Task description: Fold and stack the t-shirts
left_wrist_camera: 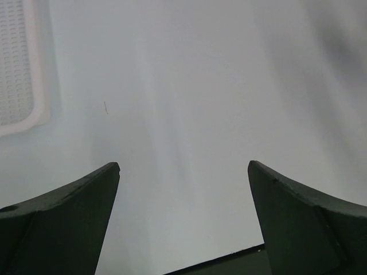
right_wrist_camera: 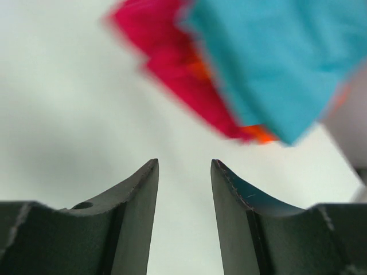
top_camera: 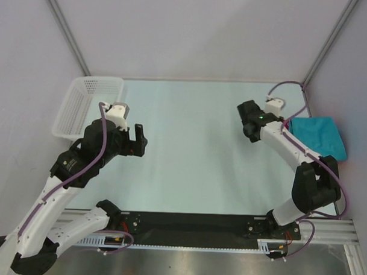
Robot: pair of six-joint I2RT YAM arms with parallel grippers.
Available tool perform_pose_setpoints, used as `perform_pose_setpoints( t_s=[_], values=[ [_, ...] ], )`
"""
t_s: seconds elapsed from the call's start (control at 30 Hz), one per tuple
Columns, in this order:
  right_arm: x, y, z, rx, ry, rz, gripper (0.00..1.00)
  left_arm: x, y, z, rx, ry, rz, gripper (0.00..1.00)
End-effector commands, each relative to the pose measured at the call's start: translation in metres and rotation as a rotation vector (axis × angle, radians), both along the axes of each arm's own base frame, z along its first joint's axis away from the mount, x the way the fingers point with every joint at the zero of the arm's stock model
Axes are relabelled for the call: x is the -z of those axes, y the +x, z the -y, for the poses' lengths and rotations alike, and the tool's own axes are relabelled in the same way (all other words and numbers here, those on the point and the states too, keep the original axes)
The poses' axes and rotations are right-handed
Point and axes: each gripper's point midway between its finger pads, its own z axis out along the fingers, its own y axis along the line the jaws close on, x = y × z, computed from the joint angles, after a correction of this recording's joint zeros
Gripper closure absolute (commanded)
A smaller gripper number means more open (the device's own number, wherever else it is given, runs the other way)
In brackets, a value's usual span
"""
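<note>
Lying stacked — three t-shirts point(right_wrist_camera: 275, 57), teal on top; left end effector point(left_wrist_camera: 183, 165) and right end effector point(right_wrist_camera: 184, 161) both parted, empty.

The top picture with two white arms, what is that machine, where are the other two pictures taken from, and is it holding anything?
Those are two robot arms bolted to a table, seen from overhead. The other two pictures come from cameras on the wrists, looking out between each gripper's fingers. The left gripper and right gripper are both open, holding nothing. At the right edge lies a teal shirt on top of a magenta shirt and an orange shirt. A white basket sits far left.
</note>
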Motion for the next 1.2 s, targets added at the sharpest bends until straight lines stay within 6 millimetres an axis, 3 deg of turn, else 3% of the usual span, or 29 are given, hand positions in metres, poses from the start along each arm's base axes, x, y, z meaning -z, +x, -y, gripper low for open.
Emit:
perform_pose_setpoints(
  t_s=[0.0, 0.07, 0.13, 0.27, 0.33, 0.37, 0.43, 0.47, 0.5, 0.6, 0.67, 0.7, 0.83, 1.0, 1.17],
  values=[
    [-0.005, 0.032, -0.127, -0.429, 0.224, 0.013, 0.53, -0.004, 0.006, -0.003, -0.036, -0.02, 0.022, 0.01],
    [-0.007, 0.028, -0.178, -0.597, 0.351, 0.021, 0.54, -0.004, 0.006, -0.007, -0.045, -0.008, 0.028, 0.0],
    [-0.001, 0.016, -0.212, -0.712, 0.461, 0.003, 0.54, -0.003, 0.007, -0.011, -0.059, 0.004, 0.031, 0.0],
    [-0.017, 0.002, -0.276, -0.93, 0.613, 0.046, 0.56, -0.002, 0.007, -0.012, -0.068, 0.0, 0.025, 0.0],
    [-0.023, -0.021, -0.324, -1.117, 0.667, 0.007, 0.58, 0.0, 0.007, -0.01, -0.062, -0.005, 0.018, 0.0],
    [-0.037, -0.027, -0.343, -1.176, 0.667, 0.02, 0.58, 0.001, 0.008, -0.009, -0.059, -0.008, 0.014, 0.0],
    [-0.033, -0.054, -0.38, -1.301, 0.63, -0.047, 0.59, 0.004, 0.009, -0.008, -0.058, -0.004, 0.006, 0.0],
    [-0.051, -0.057, -0.397, -1.343, 0.633, -0.018, 0.59, 0.005, 0.009, -0.008, -0.057, -0.006, 0.006, 0.0],
    [-0.045, -0.071, -0.417, -1.391, 0.614, -0.05, 0.59, 0.006, 0.009, -0.008, -0.058, -0.001, 0.004, 0.0],
    [-0.061, -0.082, -0.45, -1.465, 0.601, -0.04, 0.58, 0.002, 0.01, -0.009, -0.057, 0.001, 0.017, 0.0],
    [-0.066, -0.091, -0.465, -1.497, 0.6, -0.045, 0.58, -0.001, 0.012, -0.012, -0.06, 0.014, 0.022, 0.0],
    [-0.079, -0.091, -0.473, -1.513, 0.614, -0.018, 0.58, -0.006, 0.012, -0.013, -0.062, 0.012, 0.034, 0.0],
    [-0.085, -0.107, -0.502, -1.566, 0.629, -0.012, 0.57, -0.012, 0.013, -0.018, -0.068, 0.023, 0.049, 0.01],
    [-0.088, -0.102, -0.508, -1.485, 0.66, 0.021, 0.57, -0.016, 0.014, -0.023, -0.082, 0.033, 0.054, 0.0],
    [-0.105, -0.1, -0.511, -1.454, 0.697, 0.059, 0.55, -0.023, 0.015, -0.029, -0.102, 0.034, 0.064, 0.0]
  ],
)
